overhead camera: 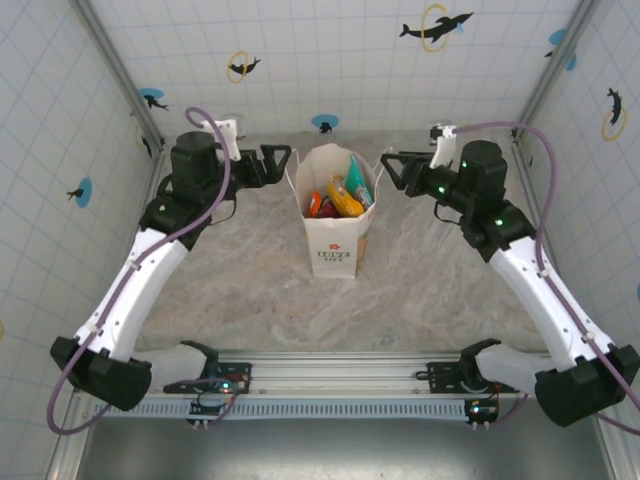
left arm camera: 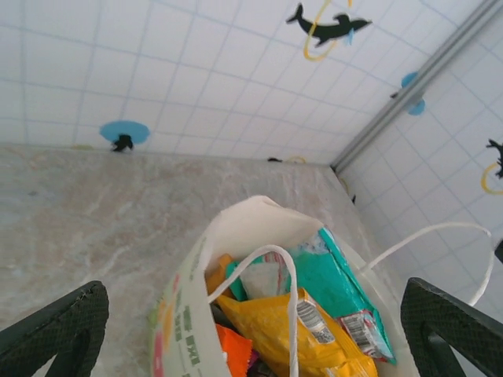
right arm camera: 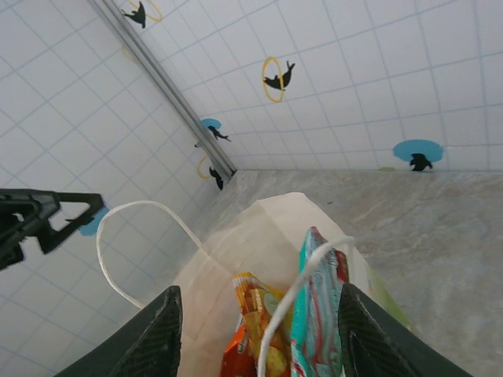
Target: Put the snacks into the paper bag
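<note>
White paper bag stands upright at the middle of the marble-patterned table in the overhead view. Its mouth is open, and the snacks stand inside, orange, yellow and teal showing above the rim. The left gripper hangs just left of the bag's mouth, jaws apart with nothing between them. The right gripper hangs just right of the mouth, jaws also parted and empty. Whether either tip touches the bag cannot be told from here.

Seen from the left wrist, two black fingers sit in the lower corners of the frame, spread wide. The open bag lies between them at lower centre, holding a yellow packet, a teal packet and an orange packet. One white cord handle loops over the packets; the other arcs toward the right-hand finger. Nothing is clamped.

Seen from the right wrist, that gripper's fingers rise from the bottom edge, parted by a moderate gap, with the bag's mouth between them. The teal and orange packets stand upright inside. A cord rises through the gap, not pinched. The left gripper's tips show at the left edge.
</note>
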{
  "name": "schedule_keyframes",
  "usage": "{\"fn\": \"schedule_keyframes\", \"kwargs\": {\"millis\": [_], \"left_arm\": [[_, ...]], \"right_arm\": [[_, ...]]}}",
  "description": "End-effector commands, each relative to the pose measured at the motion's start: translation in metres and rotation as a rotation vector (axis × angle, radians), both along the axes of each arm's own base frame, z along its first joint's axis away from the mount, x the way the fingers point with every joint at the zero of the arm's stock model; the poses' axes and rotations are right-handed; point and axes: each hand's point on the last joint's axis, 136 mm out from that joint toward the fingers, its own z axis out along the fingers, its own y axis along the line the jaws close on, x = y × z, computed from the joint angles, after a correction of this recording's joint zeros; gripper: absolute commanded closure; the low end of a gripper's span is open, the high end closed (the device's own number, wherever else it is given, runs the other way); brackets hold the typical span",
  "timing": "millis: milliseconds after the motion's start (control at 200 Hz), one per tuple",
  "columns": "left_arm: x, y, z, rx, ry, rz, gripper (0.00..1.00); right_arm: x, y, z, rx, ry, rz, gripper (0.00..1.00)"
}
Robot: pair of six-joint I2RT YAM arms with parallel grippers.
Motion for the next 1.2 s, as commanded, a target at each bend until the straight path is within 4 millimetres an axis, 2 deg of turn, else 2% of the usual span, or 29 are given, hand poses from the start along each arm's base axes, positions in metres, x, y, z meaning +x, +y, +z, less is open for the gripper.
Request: {"fn": "schedule_keyframes", "kwargs": {"millis": [0, 115, 175, 185, 205, 215, 320, 365, 375, 460, 520, 545, 590, 766, 881, 996, 1096, 1196], "left_arm": [[-0.009, 0.03, 0.012, 0.025, -0.054, 0.137, 0.02], [-0.02, 0.066, 0.013, 0.036, -0.063, 0.305, 0.02], [-0.025, 0.085, 0.006, 0.077, -0.069, 0.39, 0.02], [-0.025, 0.089, 0.004, 0.088, -0.068, 0.408, 0.02], [-0.026, 0.096, -0.002, 0.11, -0.066, 0.441, 0.02], [-0.027, 0.1, -0.004, 0.123, -0.067, 0.459, 0.02], [-0.028, 0.132, -0.037, 0.263, -0.07, 0.605, 0.02], [-0.027, 0.143, -0.049, 0.314, -0.092, 0.657, 0.02], [-0.027, 0.145, -0.057, 0.335, -0.091, 0.666, 0.02], [-0.026, 0.163, -0.088, 0.415, -0.174, 0.757, 0.02], [-0.029, 0.175, -0.107, 0.422, -0.22, 0.826, 0.02], [-0.031, 0.18, -0.119, 0.428, -0.223, 0.851, 0.02], [-0.03, 0.184, -0.134, 0.425, -0.224, 0.858, 0.02], [-0.034, 0.202, -0.217, 0.527, -0.135, 0.89, 0.02], [-0.045, 0.213, -0.259, 0.562, -0.12, 0.899, 0.02], [-0.053, 0.223, -0.282, 0.571, -0.104, 0.895, 0.02], [-0.057, 0.228, -0.293, 0.564, -0.106, 0.867, 0.02], [-0.059, 0.223, -0.299, 0.572, -0.137, 0.793, 0.02]], "right_arm": [[-0.009, -0.03, 0.015, -0.05, -0.052, -0.093, 0.44], [-0.011, -0.059, 0.007, -0.079, -0.031, -0.173, 0.42], [-0.01, -0.074, -0.003, -0.083, -0.012, -0.21, 0.36], [-0.01, -0.076, -0.005, -0.083, -0.01, -0.214, 0.34], [-0.008, -0.082, -0.009, -0.086, -0.004, -0.231, 0.07], [-0.008, -0.084, -0.011, -0.087, -0.003, -0.239, 0.0], [0.003, -0.116, -0.045, -0.112, 0.046, -0.341, 0.02], [0.007, -0.13, -0.069, -0.134, 0.065, -0.379, 0.02], [0.008, -0.134, -0.074, -0.138, 0.066, -0.39, 0.02], [0.015, -0.166, -0.12, -0.165, 0.088, -0.511, 0.02], [0.013, -0.182, -0.154, -0.186, 0.087, -0.569, 0.02], [0.014, -0.188, -0.16, -0.191, 0.055, -0.595, 0.02], [0.01, -0.196, -0.181, -0.215, 0.035, -0.626, 0.02], [-0.009, -0.22, -0.253, -0.307, 0.031, -0.731, 0.02], [-0.022, -0.224, -0.286, -0.33, 0.047, -0.745, 0.02], [-0.035, -0.226, -0.31, -0.321, 0.075, -0.757, 0.02], [-0.04, -0.227, -0.318, -0.318, 0.072, -0.771, 0.02], [-0.036, -0.229, -0.314, -0.318, 0.048, -0.782, 0.01]]}}
